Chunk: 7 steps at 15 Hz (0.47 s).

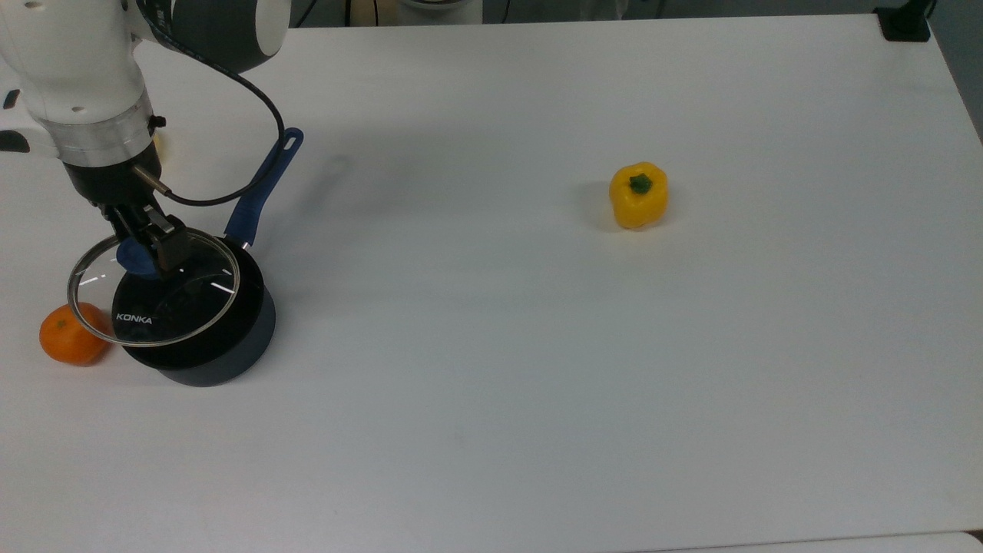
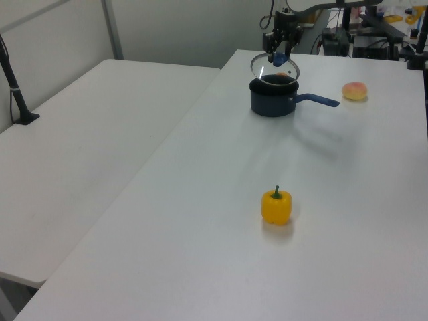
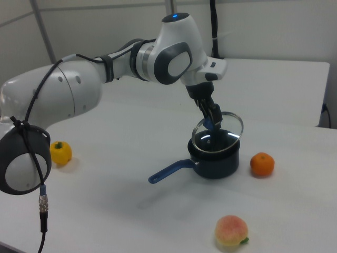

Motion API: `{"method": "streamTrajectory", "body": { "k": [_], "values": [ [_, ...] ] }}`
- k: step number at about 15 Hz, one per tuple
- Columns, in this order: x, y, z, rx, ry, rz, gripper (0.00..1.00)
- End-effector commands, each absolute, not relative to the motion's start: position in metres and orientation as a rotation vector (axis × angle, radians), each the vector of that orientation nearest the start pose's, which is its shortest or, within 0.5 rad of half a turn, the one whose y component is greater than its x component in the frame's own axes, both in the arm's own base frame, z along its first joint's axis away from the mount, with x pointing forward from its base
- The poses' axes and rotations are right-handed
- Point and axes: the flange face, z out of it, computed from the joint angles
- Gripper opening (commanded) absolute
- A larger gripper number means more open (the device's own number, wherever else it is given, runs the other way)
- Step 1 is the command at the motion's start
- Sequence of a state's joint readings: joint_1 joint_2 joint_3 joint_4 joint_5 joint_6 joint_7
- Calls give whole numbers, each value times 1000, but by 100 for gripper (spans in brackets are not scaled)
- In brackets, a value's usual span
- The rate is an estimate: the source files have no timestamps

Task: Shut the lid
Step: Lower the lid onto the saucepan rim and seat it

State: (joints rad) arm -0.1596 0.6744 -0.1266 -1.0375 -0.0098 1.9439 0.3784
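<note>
On a white table [image 1: 537, 346], the Panda arm [image 3: 105, 68] holds the glass lid [image 1: 153, 288] tilted just above a dark saucepan [image 1: 207, 338], offset toward the top view's left. The gripper [image 1: 142, 247] is clamped on the lid's blue knob [image 1: 132, 259]. White "KONKA" lettering [image 1: 134, 317] reads clearly. The lid partly overlaps an orange [image 1: 65, 338]; a yellow pepper [image 1: 639, 195] sits well apart, and a peach [image 3: 230, 232] lies near the right view's bottom edge.

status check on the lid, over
Pincer shut on the lid by its blue knob. Lid tilted, held above the saucepan, not seated. Orange beside the pan; nothing blocking the rim.
</note>
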Motion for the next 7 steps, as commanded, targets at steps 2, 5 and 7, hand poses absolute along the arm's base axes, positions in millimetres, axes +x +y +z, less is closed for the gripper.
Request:
{"method": "streamTrajectory", "body": {
  "k": [2, 5, 7],
  "values": [
    [742, -181, 472, -3011, 992, -391, 25],
    [742, -179, 467, -3014, 989, -374, 25],
    [742, -179, 465, -3014, 990, -372, 25]
  ]
}}
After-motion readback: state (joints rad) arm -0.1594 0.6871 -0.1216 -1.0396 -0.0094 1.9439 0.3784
